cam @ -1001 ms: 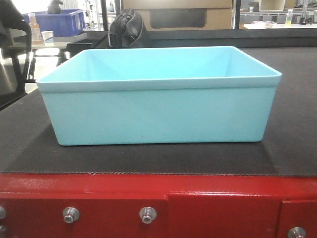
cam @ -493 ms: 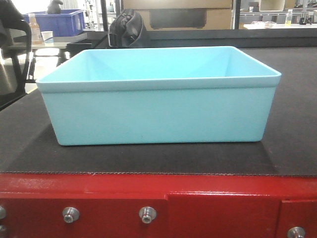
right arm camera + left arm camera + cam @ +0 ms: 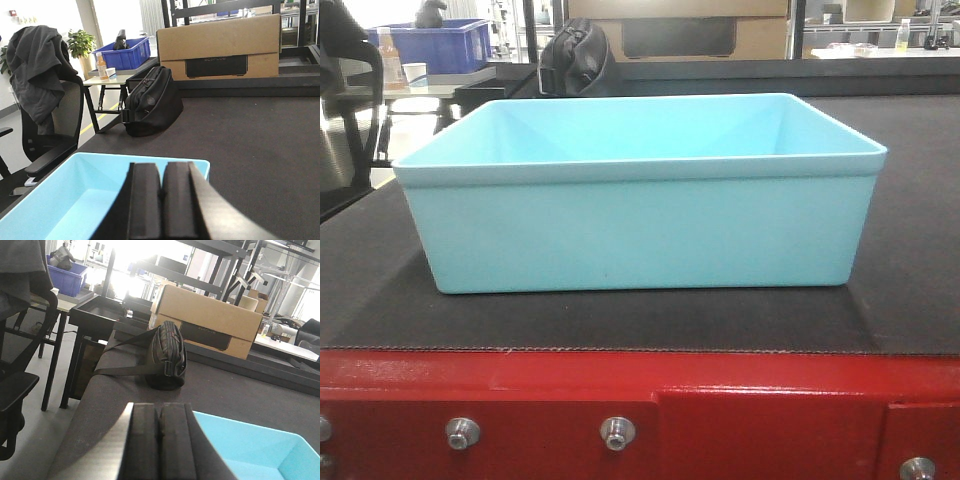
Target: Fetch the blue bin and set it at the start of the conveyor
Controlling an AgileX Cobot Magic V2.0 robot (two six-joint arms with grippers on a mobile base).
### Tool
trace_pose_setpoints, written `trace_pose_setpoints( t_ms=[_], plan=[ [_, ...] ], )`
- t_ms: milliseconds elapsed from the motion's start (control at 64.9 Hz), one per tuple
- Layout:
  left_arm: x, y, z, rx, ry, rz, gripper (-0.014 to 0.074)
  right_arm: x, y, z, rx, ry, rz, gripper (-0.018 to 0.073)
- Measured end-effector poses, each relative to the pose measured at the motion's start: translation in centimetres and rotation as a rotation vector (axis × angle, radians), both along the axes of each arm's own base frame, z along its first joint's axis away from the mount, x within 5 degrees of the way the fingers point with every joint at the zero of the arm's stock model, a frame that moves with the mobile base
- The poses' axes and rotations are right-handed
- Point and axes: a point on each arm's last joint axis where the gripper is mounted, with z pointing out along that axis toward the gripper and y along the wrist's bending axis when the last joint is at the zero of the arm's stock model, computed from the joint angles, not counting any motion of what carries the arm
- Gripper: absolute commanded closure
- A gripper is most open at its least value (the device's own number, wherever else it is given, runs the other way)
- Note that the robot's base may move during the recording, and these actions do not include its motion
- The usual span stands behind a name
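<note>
Nothing has moved since the earlier frame: the pale aqua-blue plastic rectangular bin (image 3: 640, 200) sits on the matte black conveyor belt (image 3: 910, 300), just behind its glossy red frame edge (image 3: 720, 400). Its long axis runs from 9 to 3 o'clock. Left gripper (image 3: 159, 440) and right gripper (image 3: 161, 200) both have jaws pressed together, holding nothing. The bin lies at 4 o'clock from the left jaws and at 8 o'clock from the right, which seems nearer.

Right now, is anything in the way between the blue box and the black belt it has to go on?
Nothing visible is. The blue bin already sits flat on the conveyor start, just behind its red edge. The black bag lies farther back on the belt, apart from the bin.
</note>
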Motion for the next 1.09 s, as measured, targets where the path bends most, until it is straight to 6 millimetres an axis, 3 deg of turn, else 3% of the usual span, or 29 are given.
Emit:
trace_pose_setpoints(
  t_ms=[154, 277, 755, 1093],
  plan=[
    [0.0, 0.0, 0.0, 0.0, 0.002, 0.001, 0.0708, -0.8, -0.5, 0.0, -0.092, -0.061, -0.022, 0.0726],
    [0.0, 0.0, 0.0, 0.0, 0.003, 0.001, 0.0708, -1.7, -1.4, -1.3, -0.193, -0.089, -0.081, 0.0726],
    [0.0, 0.0, 0.0, 0.0, 0.003, 0.001, 0.0708, -4.6, -3.5, -10.8, -0.194, -0.094, -0.325, 0.0726],
    [0.0, 0.0, 0.0, 0.0, 0.004, 0.002, 0.0708, -5.5, -3.5, -15.1, -0.192, -0.067, -0.333, 0.0726]
  ],
)
